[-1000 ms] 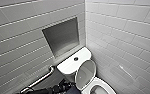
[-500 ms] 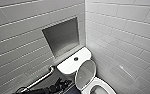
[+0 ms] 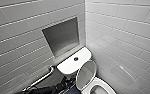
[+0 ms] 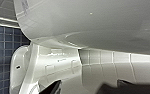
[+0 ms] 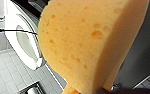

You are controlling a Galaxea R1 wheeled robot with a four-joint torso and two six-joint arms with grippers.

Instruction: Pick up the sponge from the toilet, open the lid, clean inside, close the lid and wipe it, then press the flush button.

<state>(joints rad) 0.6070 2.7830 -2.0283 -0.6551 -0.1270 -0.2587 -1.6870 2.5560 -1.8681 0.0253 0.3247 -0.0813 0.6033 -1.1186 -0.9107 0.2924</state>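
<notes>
your right gripper [image 5: 98,90] grips the sponge [image 5: 86,42]; your left gripper [image 4: 91,88] has its fingers spread close by the toilet [image 3: 72,65], whose lid [image 3: 86,73] stands raised.

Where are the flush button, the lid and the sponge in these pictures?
flush button [image 3: 76,59]: head view, middle of the round dark button.
lid [image 3: 86,73]: head view, inner face of the raised flap.
sponge [image 5: 86,42]: right wrist view, its broad pitted orange face.

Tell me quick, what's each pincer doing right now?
Left pincer: open, holding nothing.
Right pincer: closed on the orange-yellow porous sponge block.
</notes>
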